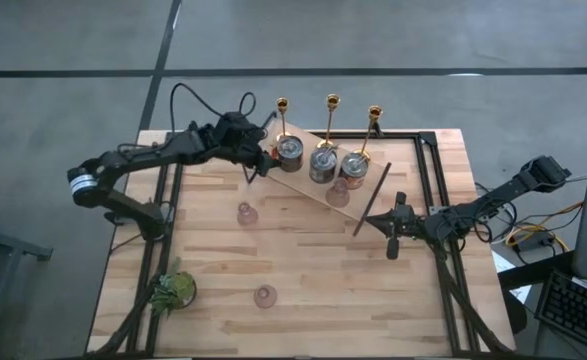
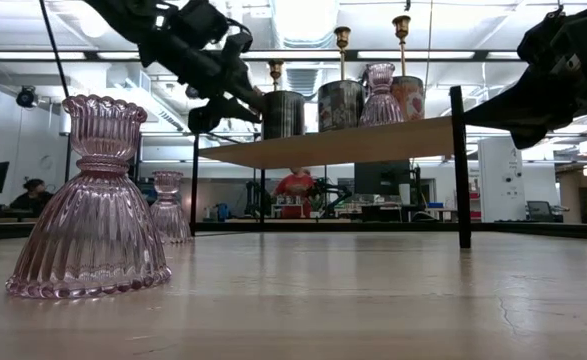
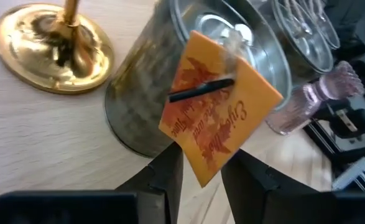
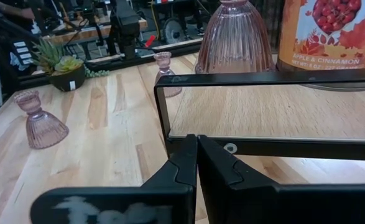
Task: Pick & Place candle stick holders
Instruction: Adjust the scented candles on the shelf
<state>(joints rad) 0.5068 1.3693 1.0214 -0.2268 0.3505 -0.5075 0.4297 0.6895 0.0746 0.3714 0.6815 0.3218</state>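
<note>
Take the raised wooden shelf [image 1: 303, 190] as your reference. Seven holders stand on it: three slim gold candlesticks [image 1: 330, 105] along its far edge, three squat silvery round holders [image 1: 289, 151] in front of them, and one pink ribbed glass cup [image 1: 339, 192]. Two pink cups [image 1: 246, 213] remain on the table below. Your left gripper [image 3: 201, 168] is at the leftmost silvery holder, fingers part open around its orange paper tag [image 3: 216, 127]. Your right gripper [image 4: 196, 149], fingers closed and empty, waits beside the shelf's right end.
</note>
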